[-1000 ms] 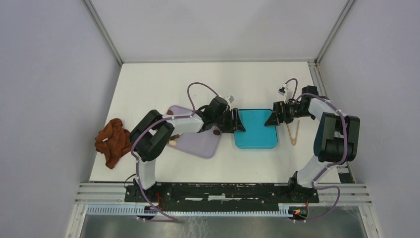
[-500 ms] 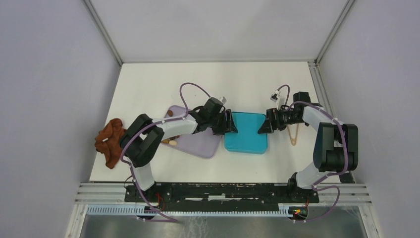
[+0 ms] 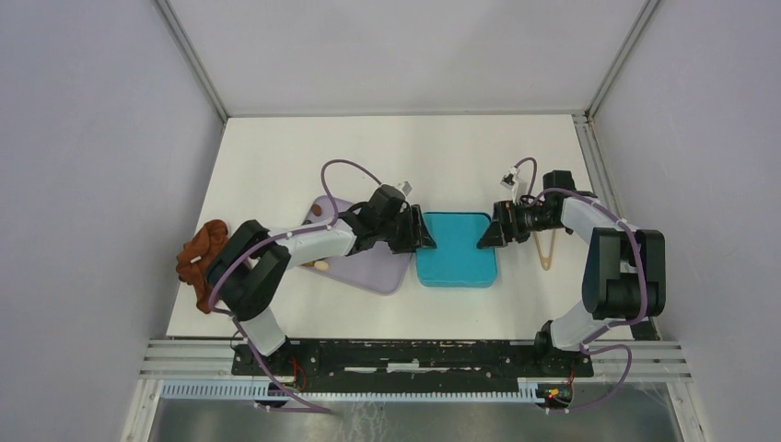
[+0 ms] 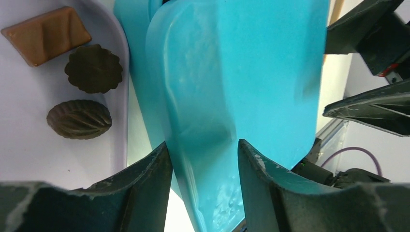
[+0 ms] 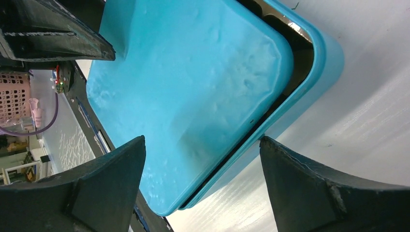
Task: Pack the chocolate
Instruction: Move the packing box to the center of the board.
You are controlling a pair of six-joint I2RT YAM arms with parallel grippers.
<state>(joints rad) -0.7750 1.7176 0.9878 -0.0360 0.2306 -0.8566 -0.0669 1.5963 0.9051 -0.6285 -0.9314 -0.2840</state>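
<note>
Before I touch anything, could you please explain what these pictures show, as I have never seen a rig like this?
These are two robot arms bolted to a table, each ending in a two-finger gripper. One picture looks down from above and behind them. The other two come from a camera on each wrist, so the dark wedges at the bottom are that arm's own fingers. In the middle sits a teal box with its lid lying askew. The left gripper straddles the lid's edge; whether it is clamped I cannot tell. The right gripper is open around a corner of the box, holding nothing. Left of the box, a lilac tray carries chocolates. A brown cloth and wooden tongs lie at the sides.
</note>
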